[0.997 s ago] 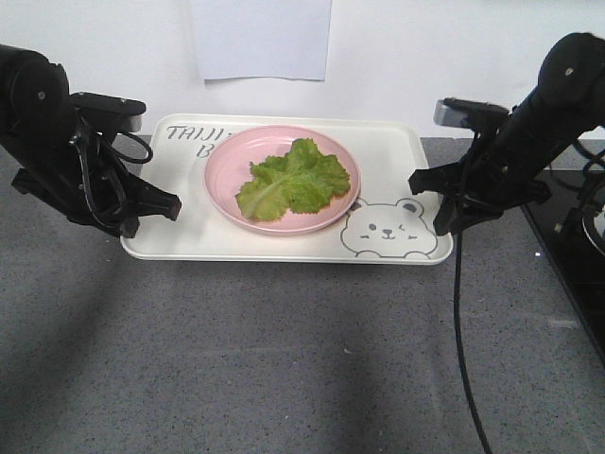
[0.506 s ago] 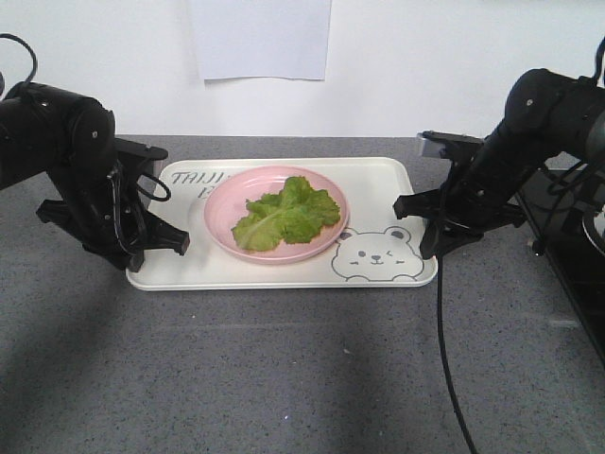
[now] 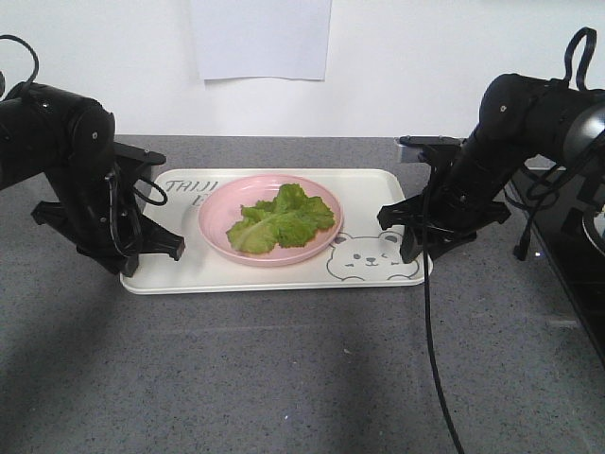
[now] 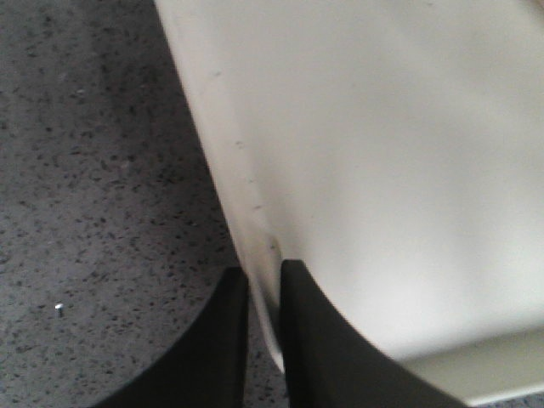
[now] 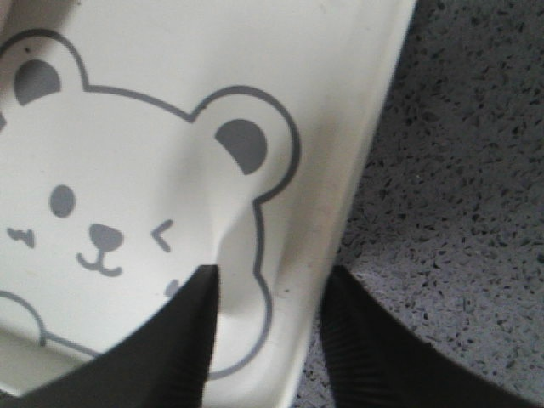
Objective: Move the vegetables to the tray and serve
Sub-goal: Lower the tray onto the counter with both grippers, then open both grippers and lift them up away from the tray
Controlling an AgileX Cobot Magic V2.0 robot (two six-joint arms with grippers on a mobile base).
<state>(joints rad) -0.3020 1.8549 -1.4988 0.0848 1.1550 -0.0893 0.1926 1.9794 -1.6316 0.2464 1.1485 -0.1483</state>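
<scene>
The lettuce (image 3: 279,219) lies on a round pink plate (image 3: 219,236) that stands on the cream tray (image 3: 369,194) with the bear face (image 3: 373,257). My left gripper (image 3: 168,248) is shut on the tray's left rim. In the left wrist view its jaws (image 4: 263,280) pinch the thin rim of the tray (image 4: 382,153). My right gripper (image 3: 402,232) holds the right rim by the bear. In the right wrist view it (image 5: 270,285) has one finger on the tray (image 5: 170,110) and one outside the rim. The tray is level, resting on the counter.
The grey speckled counter (image 3: 284,378) stretches in front of the tray. A white sheet (image 3: 260,38) hangs on the back wall. A black surface (image 3: 567,246) borders the counter on the right. The right arm's cable (image 3: 430,331) trails down across the counter.
Both arms have brought the tray, with plate and lettuce, forward, lower and slightly left. The grips on both rims have stayed the same.
</scene>
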